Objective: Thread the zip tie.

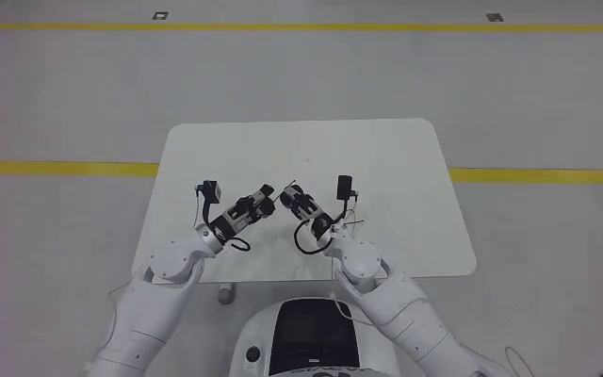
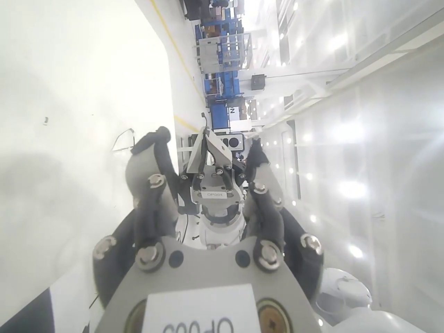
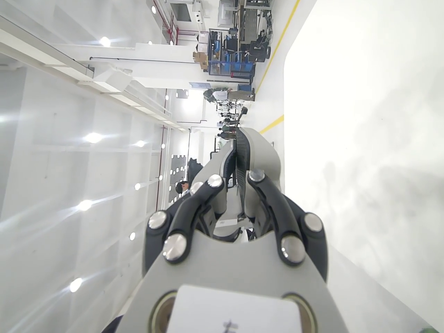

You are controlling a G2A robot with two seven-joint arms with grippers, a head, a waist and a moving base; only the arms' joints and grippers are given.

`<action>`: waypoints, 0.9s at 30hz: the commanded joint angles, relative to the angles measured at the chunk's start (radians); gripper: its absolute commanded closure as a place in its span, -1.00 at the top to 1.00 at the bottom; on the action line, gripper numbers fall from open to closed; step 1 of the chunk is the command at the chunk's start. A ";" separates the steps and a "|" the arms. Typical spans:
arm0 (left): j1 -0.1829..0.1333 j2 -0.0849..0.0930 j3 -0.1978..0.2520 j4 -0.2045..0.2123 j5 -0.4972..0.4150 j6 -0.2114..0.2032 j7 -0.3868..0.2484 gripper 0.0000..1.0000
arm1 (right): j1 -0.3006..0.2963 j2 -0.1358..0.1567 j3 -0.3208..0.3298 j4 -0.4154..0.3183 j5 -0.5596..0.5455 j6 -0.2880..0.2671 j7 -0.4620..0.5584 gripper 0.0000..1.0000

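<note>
Thin, dark zip tie [image 3: 243, 111]

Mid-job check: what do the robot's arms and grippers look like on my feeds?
The left arm and right arm have white shells, each with a black cable looping at the wrist. The left gripper has grey fingers with black tips, black linkage bars, silver screws and a white label on its grey base. The right gripper looks the same, with ribbed black pads.

Left gripper [image 2: 207, 138] with fingers spread wide, right gripper [image 2: 208, 147] facing it between them, thin dark loop [image 2: 122, 139] near one fingertip, white table [image 2: 69, 70] alongside.
</note>
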 commanded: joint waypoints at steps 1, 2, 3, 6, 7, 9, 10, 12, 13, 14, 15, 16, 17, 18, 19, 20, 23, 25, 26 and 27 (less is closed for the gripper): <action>-0.003 0.000 0.004 0.003 -0.001 0.001 -0.003 -0.50 | 0.004 -0.003 -0.002 0.006 0.001 -0.003 -0.006 -1.00; -0.004 0.000 0.006 0.005 -0.001 0.001 -0.004 -0.50 | 0.006 -0.004 -0.003 0.010 0.001 -0.003 -0.008 -1.00; -0.006 0.001 0.008 0.007 -0.001 0.001 -0.004 -0.50 | 0.010 -0.007 -0.006 0.015 0.003 -0.002 -0.009 -1.00; -0.010 0.001 0.011 0.012 -0.002 0.001 -0.005 -0.58 | 0.019 -0.012 -0.011 0.024 0.003 0.001 -0.011 -1.00; -0.011 0.001 0.012 0.013 -0.003 -0.001 -0.005 -0.58 | 0.022 -0.013 -0.012 0.027 0.002 0.001 -0.013 -1.00; -0.014 0.002 0.013 0.016 -0.003 -0.003 -0.006 -0.60 | 0.025 -0.016 -0.013 0.032 -0.002 0.002 -0.018 -1.00; -0.015 0.002 0.014 0.017 -0.004 -0.004 -0.005 -0.60 | 0.027 -0.018 -0.014 0.035 -0.004 0.003 -0.020 -1.00; -0.018 0.002 0.015 0.021 -0.004 -0.004 -0.006 -0.60 | 0.030 -0.020 -0.015 0.041 -0.005 0.005 -0.023 -1.00; -0.020 0.003 0.016 0.022 -0.005 -0.005 -0.006 -0.62 | 0.031 -0.021 -0.015 0.043 -0.007 0.006 -0.025 -1.00; -0.022 0.003 0.017 0.024 -0.006 -0.005 -0.006 -0.64 | 0.033 -0.022 -0.016 0.045 -0.008 0.008 -0.025 -1.00; -0.023 0.003 0.017 0.026 -0.006 -0.005 -0.006 -0.64 | 0.034 -0.023 -0.016 0.046 -0.009 0.010 -0.025 -1.00; -0.025 0.003 0.017 0.028 -0.007 -0.005 -0.007 -0.64 | 0.035 -0.024 -0.016 0.048 -0.010 0.012 -0.026 -1.00; -0.026 0.004 0.018 0.030 -0.008 -0.005 -0.007 -0.64 | 0.035 -0.025 -0.016 0.049 -0.012 0.014 -0.026 -1.00; -0.028 0.004 0.018 0.032 -0.008 -0.005 -0.007 -0.64 | 0.036 -0.026 -0.016 0.049 -0.014 0.016 -0.026 -1.00; -0.029 0.004 0.018 0.033 -0.009 -0.005 -0.007 -0.68 | 0.036 -0.027 -0.015 0.050 -0.016 0.019 -0.026 -1.00; -0.030 0.005 0.018 0.035 -0.009 -0.006 -0.008 -0.72 | 0.036 -0.028 -0.015 0.049 -0.018 0.021 -0.026 -1.00; -0.033 0.006 0.019 0.036 -0.011 -0.006 -0.009 -0.78 | 0.035 -0.030 -0.012 0.049 -0.023 0.024 -0.027 -1.00; -0.034 0.006 0.021 0.037 -0.011 -0.006 -0.010 -0.92 | 0.035 -0.031 -0.011 0.049 -0.026 0.027 -0.026 -1.00; -0.035 0.006 0.021 0.038 -0.012 -0.006 -0.010 -1.00 | 0.035 -0.031 -0.011 0.049 -0.027 0.028 -0.026 -1.00; -0.036 0.007 0.022 0.039 -0.012 -0.006 -0.010 -1.00 | 0.035 -0.032 -0.010 0.050 -0.028 0.029 -0.026 -1.00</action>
